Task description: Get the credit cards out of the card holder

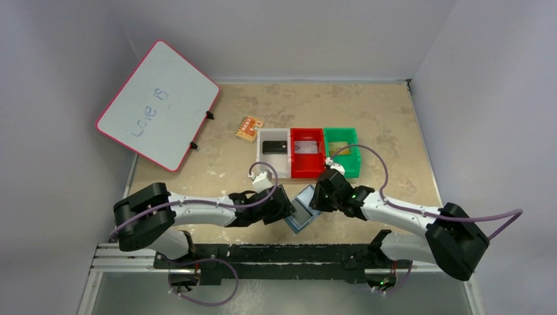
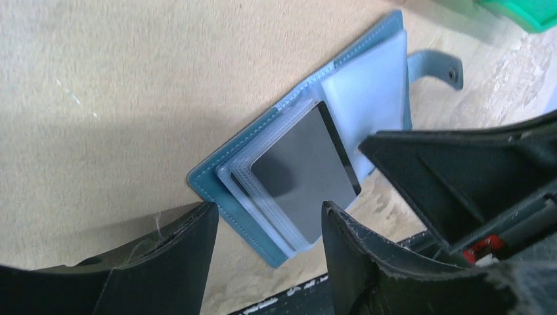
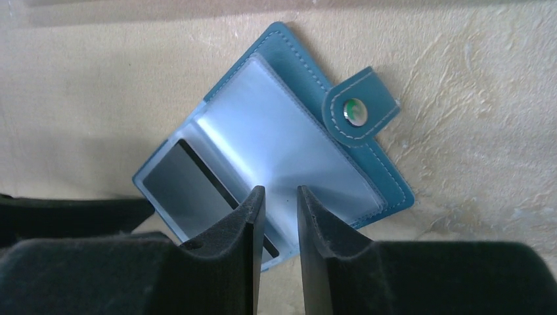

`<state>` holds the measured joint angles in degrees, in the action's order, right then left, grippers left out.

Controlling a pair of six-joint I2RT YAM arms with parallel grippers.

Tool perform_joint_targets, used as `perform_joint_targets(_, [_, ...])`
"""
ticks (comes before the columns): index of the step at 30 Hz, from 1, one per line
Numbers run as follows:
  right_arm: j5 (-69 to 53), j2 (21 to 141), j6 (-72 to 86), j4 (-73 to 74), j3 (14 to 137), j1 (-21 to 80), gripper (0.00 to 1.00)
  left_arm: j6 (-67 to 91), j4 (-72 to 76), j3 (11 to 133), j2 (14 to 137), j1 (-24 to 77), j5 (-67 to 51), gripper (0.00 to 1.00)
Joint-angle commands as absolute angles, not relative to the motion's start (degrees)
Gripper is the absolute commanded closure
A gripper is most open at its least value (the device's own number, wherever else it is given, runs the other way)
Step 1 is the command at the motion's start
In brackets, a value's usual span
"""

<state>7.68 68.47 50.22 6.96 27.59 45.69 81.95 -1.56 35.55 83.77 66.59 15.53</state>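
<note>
The card holder [image 1: 303,209] lies open on the table between my two grippers, its snap tab [image 3: 360,107] pointing away from the arms. A grey credit card [image 2: 299,177] sits inside a clear sleeve of its left half, and in the right wrist view this card [image 3: 187,190] shows a dark stripe. My left gripper [image 2: 266,216] is open, with one fingertip on either side of the card holder's near corner [image 2: 279,252] and nothing gripped. My right gripper [image 3: 280,193] stands over the clear sleeve [image 3: 295,141] with only a narrow gap between its jaws and nothing visibly between them.
Behind the card holder stand a white bin [image 1: 274,160] holding a black card [image 1: 274,147], a red bin [image 1: 307,172] with a pale card [image 1: 305,147], and a green bin [image 1: 355,159]. An orange patterned square [image 1: 249,128] and a whiteboard [image 1: 157,105] lie farther back left.
</note>
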Motion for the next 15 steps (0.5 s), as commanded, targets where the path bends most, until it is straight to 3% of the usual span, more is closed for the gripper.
perform_joint_targets(1, [4.7,66.12,51.51,7.85,25.34,45.69,0.72,77.88,-5.71,38.94,85.73,64.87,19.34,0.41])
perform_joint_targets(15, [-0.78,60.72,56.53,4.11,20.89,45.72,0.72,68.94,-6.44,45.6,90.72,58.07,16.08,0.42])
